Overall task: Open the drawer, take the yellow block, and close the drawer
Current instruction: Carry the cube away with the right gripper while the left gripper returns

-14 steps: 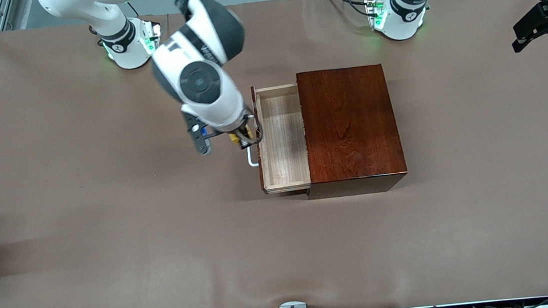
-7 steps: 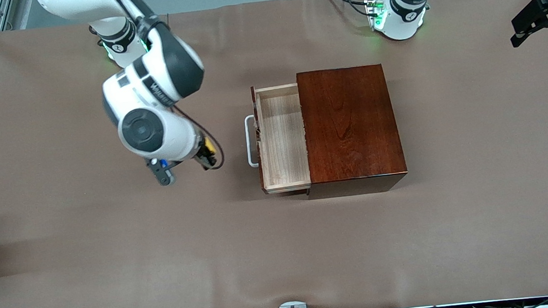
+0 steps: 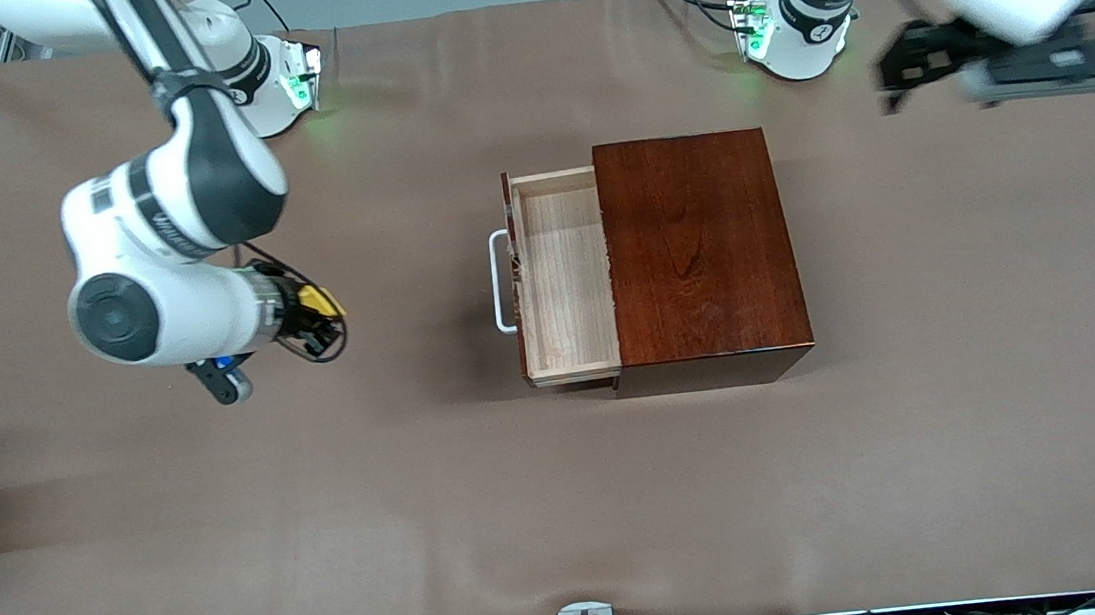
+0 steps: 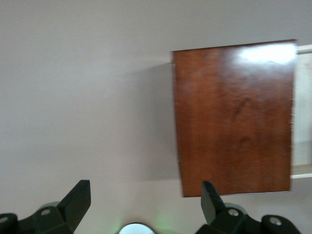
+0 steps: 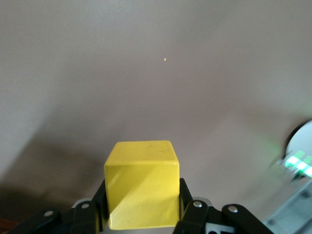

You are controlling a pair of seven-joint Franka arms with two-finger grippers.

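You have the yellow block [image 5: 142, 184] clamped in the right gripper [image 3: 316, 320], its jaws closed on the cube, held over bare counter [image 3: 228, 539] toward the right arm's end. The drawer [image 3: 563, 276] stands pulled out of the wooden box [image 3: 698, 248], handle [image 3: 501, 282] facing the right gripper, its long axis running near-to-far. That arm looks better placed to push it shut. The left gripper [image 4: 144, 207] hangs with jaws spread, empty, over the counter near the left arm's base.

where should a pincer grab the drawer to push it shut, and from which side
Take the white loop handle at its middle, coming from the right arm's end of the table. It stands off the front of the open drawer, a thin bar with a gap between it and the panel, so fingers could likely close across it or press the front panel inward.
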